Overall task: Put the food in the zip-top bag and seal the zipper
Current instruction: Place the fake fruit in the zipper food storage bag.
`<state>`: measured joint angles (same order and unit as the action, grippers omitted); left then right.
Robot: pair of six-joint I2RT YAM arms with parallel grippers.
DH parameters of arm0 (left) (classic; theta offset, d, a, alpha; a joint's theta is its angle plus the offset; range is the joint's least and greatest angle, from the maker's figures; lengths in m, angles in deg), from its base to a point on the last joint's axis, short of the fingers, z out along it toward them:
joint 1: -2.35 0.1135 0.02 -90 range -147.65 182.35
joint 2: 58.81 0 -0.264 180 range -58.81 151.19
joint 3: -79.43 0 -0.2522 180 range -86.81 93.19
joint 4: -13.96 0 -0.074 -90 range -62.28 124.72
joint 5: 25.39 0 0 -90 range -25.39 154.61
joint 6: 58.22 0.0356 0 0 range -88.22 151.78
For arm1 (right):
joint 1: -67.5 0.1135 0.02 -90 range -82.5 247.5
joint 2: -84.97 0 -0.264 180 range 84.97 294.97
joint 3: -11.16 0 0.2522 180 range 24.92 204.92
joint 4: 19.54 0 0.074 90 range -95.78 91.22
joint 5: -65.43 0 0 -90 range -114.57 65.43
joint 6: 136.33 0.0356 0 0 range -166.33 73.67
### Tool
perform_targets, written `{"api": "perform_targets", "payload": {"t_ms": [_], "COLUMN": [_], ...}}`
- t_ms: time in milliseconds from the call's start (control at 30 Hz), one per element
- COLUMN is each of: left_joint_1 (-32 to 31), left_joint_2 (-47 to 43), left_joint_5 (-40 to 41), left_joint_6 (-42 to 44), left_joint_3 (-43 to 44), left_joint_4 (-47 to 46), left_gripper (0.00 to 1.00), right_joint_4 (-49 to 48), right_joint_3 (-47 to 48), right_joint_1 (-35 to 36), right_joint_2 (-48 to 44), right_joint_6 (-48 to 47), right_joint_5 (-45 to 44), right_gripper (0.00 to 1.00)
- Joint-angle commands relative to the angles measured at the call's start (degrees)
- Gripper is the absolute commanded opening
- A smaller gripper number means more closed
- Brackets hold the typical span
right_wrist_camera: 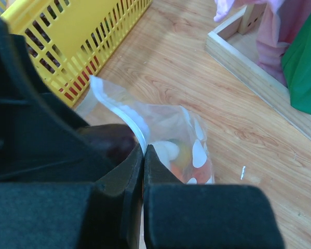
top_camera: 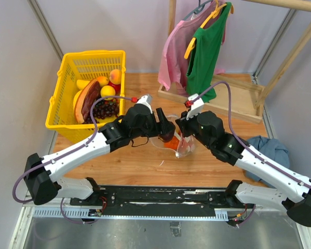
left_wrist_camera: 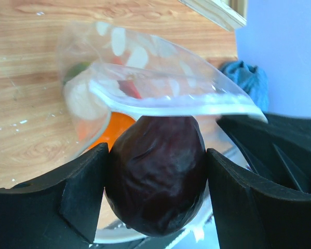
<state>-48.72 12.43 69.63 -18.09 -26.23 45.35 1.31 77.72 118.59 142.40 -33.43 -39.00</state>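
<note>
The clear spotted zip-top bag (top_camera: 180,145) stands at the table's middle with an orange piece (left_wrist_camera: 113,127) and other food inside. My left gripper (top_camera: 165,129) is shut on a dark purple fruit (left_wrist_camera: 156,174) right at the bag's mouth, under the whitish zipper strip (left_wrist_camera: 176,108). My right gripper (right_wrist_camera: 144,153) is shut on the bag's zipper edge (right_wrist_camera: 125,115) and holds the mouth up; it shows in the top view (top_camera: 184,127) facing the left gripper. The purple fruit also shows in the right wrist view (right_wrist_camera: 109,142).
A yellow mesh basket (top_camera: 67,109) with more toy fruit stands at the back left. A wooden rack base (top_camera: 233,101) with hanging pink and green clothes (top_camera: 204,46) is at the back right. A blue cloth (top_camera: 272,148) lies at the right.
</note>
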Motion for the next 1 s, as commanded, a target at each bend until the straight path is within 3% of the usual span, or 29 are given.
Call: {"api": "perform_targets", "payload": {"t_ms": [0, 267, 433, 767, 967], "left_joint_1": [-0.76, -1.87, -2.19, -2.45, -2.45], "left_joint_2": [2.29, 3.35, 3.96, 4.33, 4.15], "left_joint_5": [9.12, 16.0, 15.04, 12.32, 10.7], "left_joint_6": [-1.1, -0.63, 0.19, 1.36, 2.75], "left_joint_3": [3.01, 1.02, 0.92, 0.68, 1.97], "left_joint_4": [-2.04, -7.85, -9.1, -8.65, -5.18], "left_gripper": [0.23, 0.49, 0.66, 0.83, 0.87], "right_joint_4": [-2.96, -3.31, -3.38, -3.8, -3.82], "right_joint_3": [-0.28, -0.81, -1.09, -1.63, -1.9], "right_joint_1": [-1.02, -1.06, -1.08, -1.08, -1.06], "right_joint_2": [-1.79, -1.62, -1.7, -1.51, -1.78], "right_joint_6": [1.94, 2.8, 2.86, 3.26, 3.33], "right_joint_5": [2.62, 4.32, 4.01, 3.57, 3.15], "right_gripper": [0.01, 0.01, 0.01, 0.01, 0.01]}}
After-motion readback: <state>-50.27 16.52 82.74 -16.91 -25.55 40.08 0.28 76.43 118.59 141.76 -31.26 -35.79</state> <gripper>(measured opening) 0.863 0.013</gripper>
